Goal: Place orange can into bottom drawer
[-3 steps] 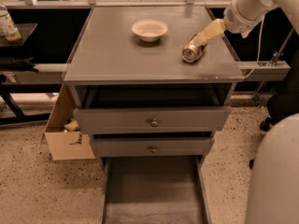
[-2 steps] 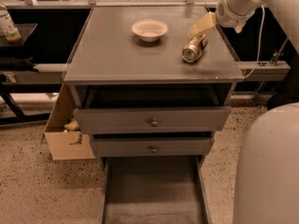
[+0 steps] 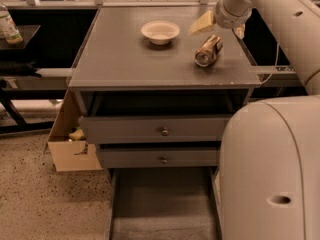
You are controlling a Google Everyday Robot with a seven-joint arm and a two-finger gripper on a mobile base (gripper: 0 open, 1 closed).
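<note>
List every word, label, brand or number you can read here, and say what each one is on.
No text can be read anywhere.
Orange can, lying on the cabinet top: no legible print.
Bottle at far left: has a label, too blurred to read.
Gripper, open just above and behind the can: no marking shows.
Bottom drawer, pulled out: no marking shows.
</note>
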